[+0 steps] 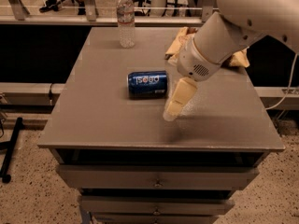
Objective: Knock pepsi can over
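The pepsi can (pixel 147 84) is dark blue with white lettering and lies on its side near the middle of the grey table (pixel 107 120), its length running left to right. My gripper (pixel 172 112) hangs from the white arm just right of the can and a little nearer the front edge. Its cream fingers (pixel 180 98) point down and forward and are wide open with nothing between them. A small gap separates the gripper from the can's right end.
A clear plastic water bottle (pixel 125 18) stands upright at the table's far edge. A tan crumpled bag (pixel 184 40) lies at the back right, partly hidden by the arm. Drawers (pixel 156 178) sit under the table top. A railing runs behind the table.
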You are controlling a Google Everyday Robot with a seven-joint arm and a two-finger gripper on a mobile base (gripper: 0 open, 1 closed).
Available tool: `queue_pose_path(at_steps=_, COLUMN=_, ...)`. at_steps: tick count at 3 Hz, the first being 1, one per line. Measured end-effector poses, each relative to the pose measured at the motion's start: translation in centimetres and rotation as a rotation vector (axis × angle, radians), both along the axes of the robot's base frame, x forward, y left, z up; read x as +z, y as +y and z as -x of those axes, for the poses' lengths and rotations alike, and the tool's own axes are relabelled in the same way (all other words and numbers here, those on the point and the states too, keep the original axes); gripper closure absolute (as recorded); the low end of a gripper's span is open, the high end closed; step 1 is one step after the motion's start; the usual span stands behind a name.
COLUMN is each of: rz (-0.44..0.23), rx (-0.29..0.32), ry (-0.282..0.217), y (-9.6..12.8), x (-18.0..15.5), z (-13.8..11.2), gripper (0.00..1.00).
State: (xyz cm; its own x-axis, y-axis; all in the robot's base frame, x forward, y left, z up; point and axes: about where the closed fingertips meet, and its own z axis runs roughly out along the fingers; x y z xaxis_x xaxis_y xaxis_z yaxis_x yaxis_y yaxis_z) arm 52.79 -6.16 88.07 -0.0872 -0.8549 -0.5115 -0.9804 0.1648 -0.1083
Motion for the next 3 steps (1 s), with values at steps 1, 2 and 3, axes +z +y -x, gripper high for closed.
queue_pose_path(at_steps=1, rz=-0.11, rx=-0.043, ry=-0.008, y=-2.5, x=0.6, z=-0.6, gripper=0.0)
queue_pose_path(at_steps=2, rz=-0.317, rx=-0.113, ry=-0.023, y=-7.5, x=1.7, z=0.4, gripper=0.0)
queue_pose_path(at_steps=3, rz=-0.314, rx=-0.108, ry=-0.02, y=-6.6, x=2.1, z=0.5, gripper=0.0)
